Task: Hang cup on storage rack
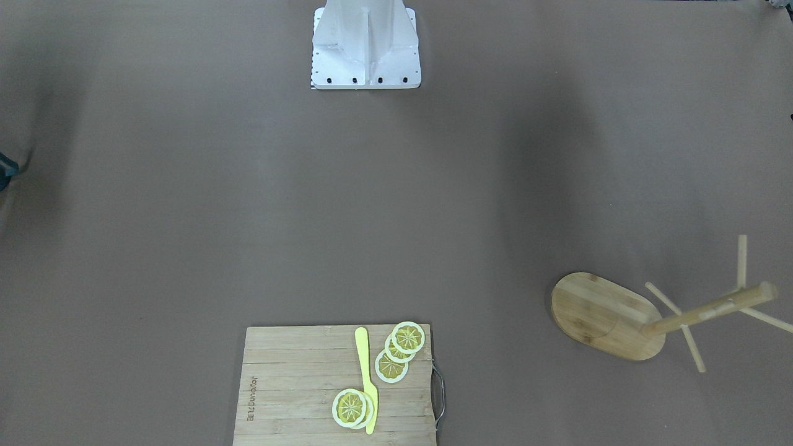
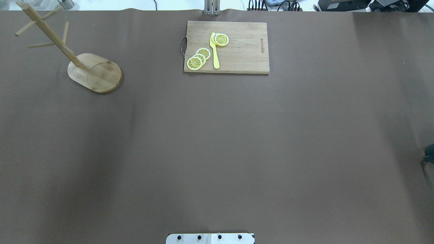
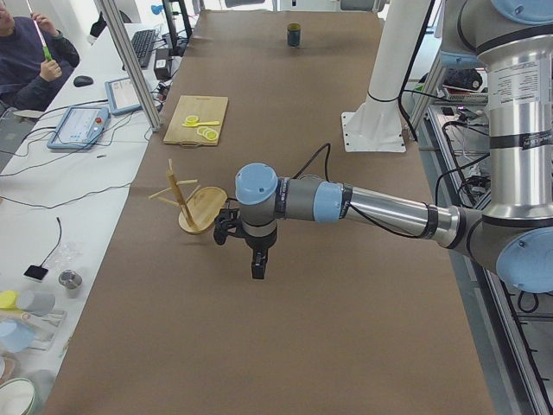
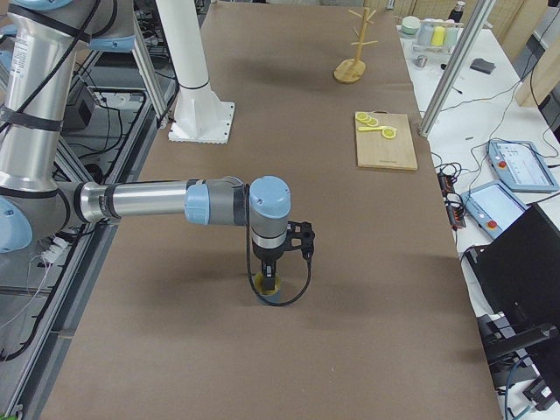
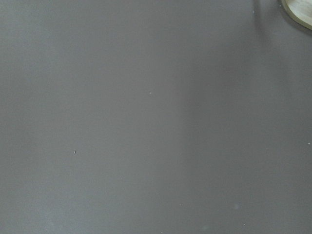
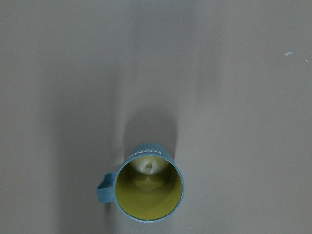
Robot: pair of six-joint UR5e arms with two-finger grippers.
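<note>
cup (image 6: pixel 148 190): ribbed blue-grey, olive inside, loop handle; set upright well apart from storage rack (image 2: pixel 95 71), below right gripper (image 4: pixel 269 276) | rack: bamboo, oval base, thin pegs | left gripper (image 3: pixel 258 264): held near rack | jaw widths: cannot be told | table cover (image 2: pixel 217 152): matte brown

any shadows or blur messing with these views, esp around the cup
Right wrist view: cup sharp, a soft shadow band running up from it. Left wrist view: flat, featureless, only the rack edge at top right. Overhead view: broad dim patches at both sides; rack post looks tilted by perspective.
</note>
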